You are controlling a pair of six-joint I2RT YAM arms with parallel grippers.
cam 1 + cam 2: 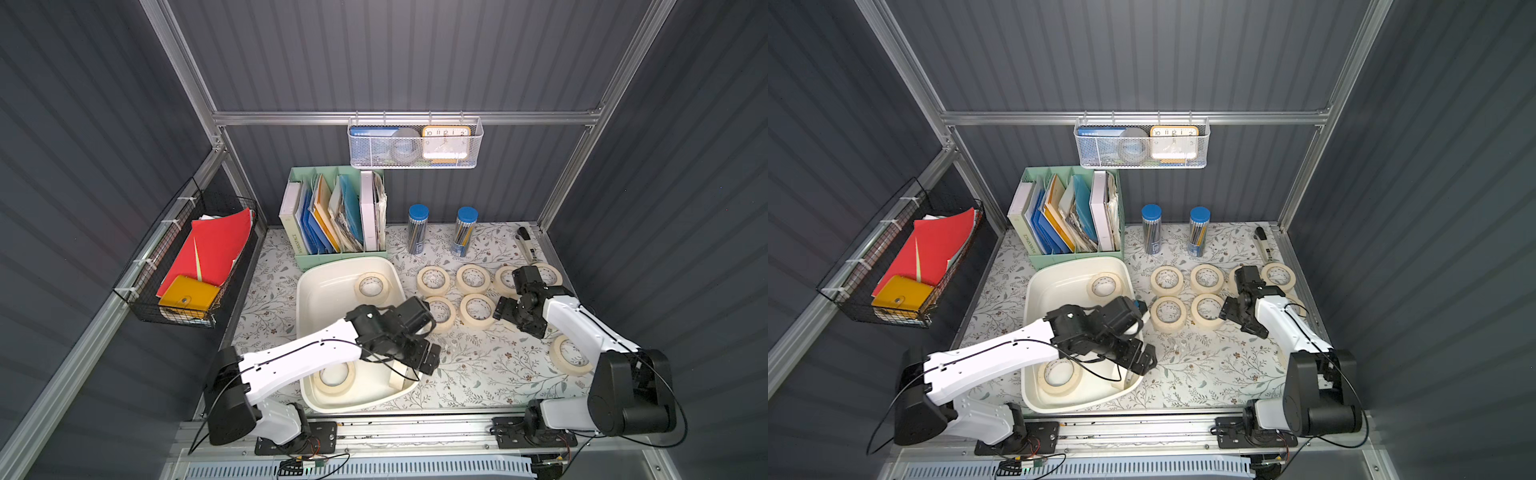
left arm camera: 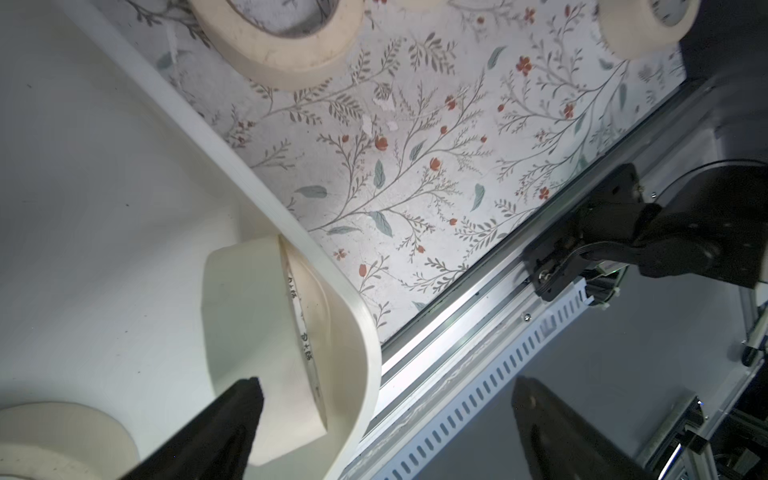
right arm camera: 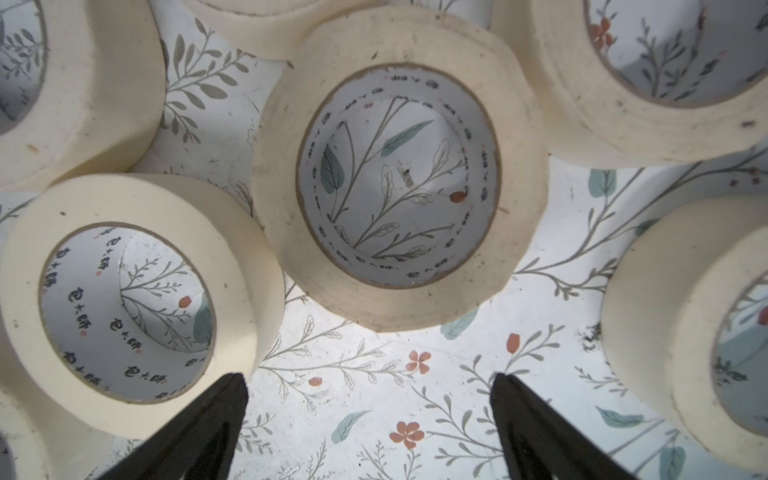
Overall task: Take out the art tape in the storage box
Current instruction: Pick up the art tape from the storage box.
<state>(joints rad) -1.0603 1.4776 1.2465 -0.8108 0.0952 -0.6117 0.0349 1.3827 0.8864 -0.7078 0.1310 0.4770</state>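
Open left pincer (image 2: pixel 386 386) nearest!
One art tape roll (image 2: pixel 249 316) stood edgewise against the storage box (image 2: pixel 266 199) wall, just ahead.

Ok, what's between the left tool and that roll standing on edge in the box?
Nothing. In the left wrist view the open left tool hangs right at the on-edge roll; the rim of the storage box crosses between its fingers.

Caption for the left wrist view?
Open left claw by a tape roll standing on edge against the wall of the storage box.
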